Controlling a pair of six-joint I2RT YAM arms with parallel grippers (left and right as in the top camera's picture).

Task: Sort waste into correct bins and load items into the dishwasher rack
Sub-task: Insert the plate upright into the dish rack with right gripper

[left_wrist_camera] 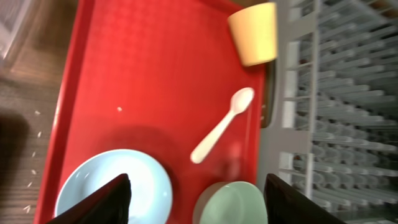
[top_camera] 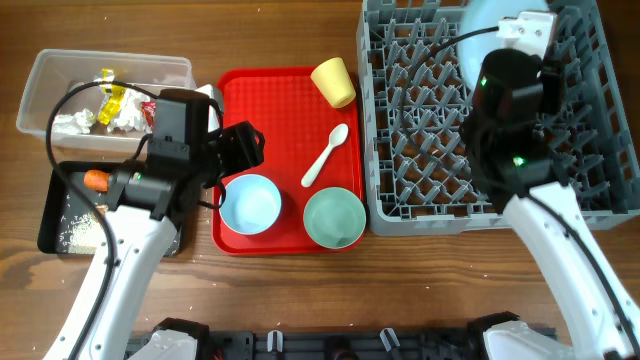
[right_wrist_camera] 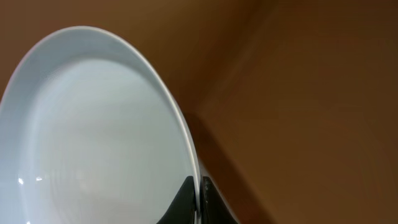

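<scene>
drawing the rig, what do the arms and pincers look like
The left arm and right arm each have a white lower link, black joint housings and a thin black cable. A green light glows on the right one. Pincer fingers are black.

left arm (top_camera: 120, 250) reaches up from the near edge, angled right, wrist tipped down. left gripper (left_wrist_camera: 200, 200) has both dark fingers (left_wrist_camera: 115, 199) spread wide, nothing between them. right arm (top_camera: 570, 240) stretches forward and left from the near right. right gripper (right_wrist_camera: 198, 194) is pinched tight on the rim of the pale-blue plate (right_wrist_camera: 93, 143).
</scene>
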